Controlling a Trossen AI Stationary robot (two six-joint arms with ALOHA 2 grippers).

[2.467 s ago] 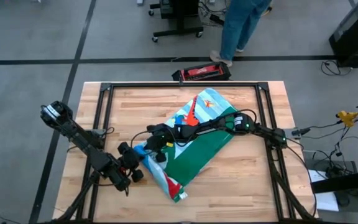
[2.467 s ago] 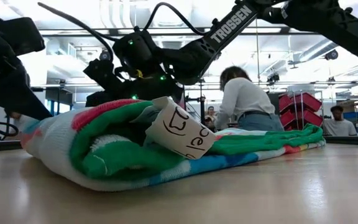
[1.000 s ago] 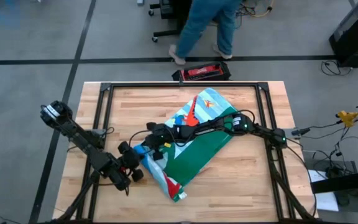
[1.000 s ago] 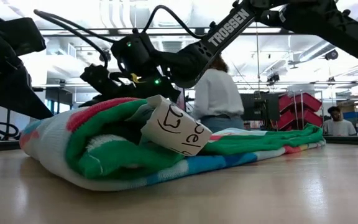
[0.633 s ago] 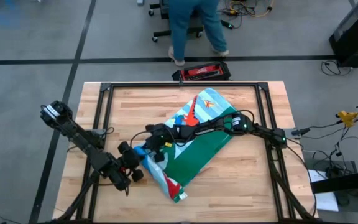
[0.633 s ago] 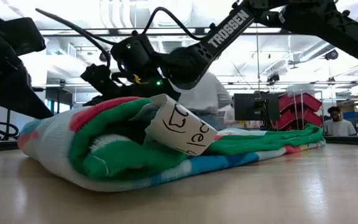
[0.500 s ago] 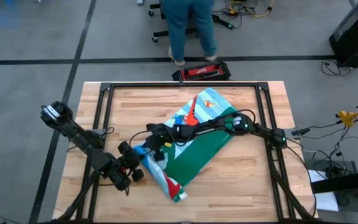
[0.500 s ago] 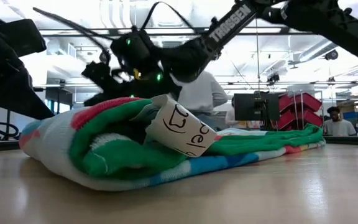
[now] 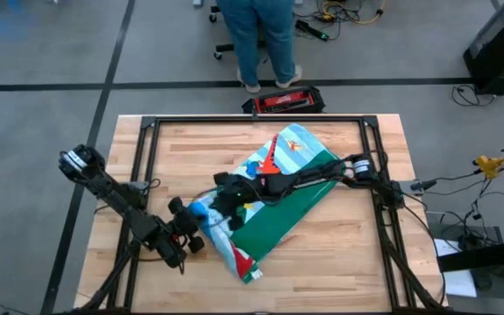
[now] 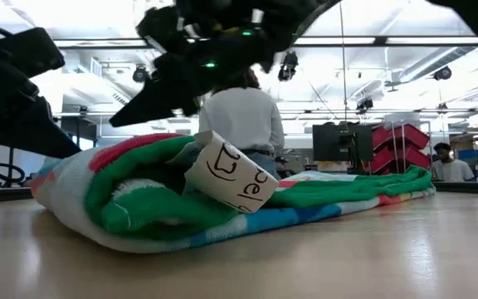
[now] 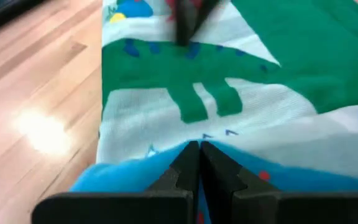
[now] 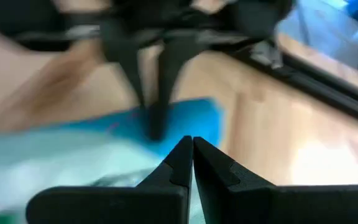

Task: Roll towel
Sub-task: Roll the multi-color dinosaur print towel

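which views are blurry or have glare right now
Right wrist view: heavily smeared, towel and table soft, bright glare patch on the wood. Left wrist view: a glare spot on the table, far cloth soft. Low view: the arm overhead is motion-blurred, bright ceiling lights behind. High view: sharp, evenly lit.

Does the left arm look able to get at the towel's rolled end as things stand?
Probably yes: the left gripper, jaws shut, already sits at the rolled end of the towel, with nothing between; the right gripper hovers just beyond.
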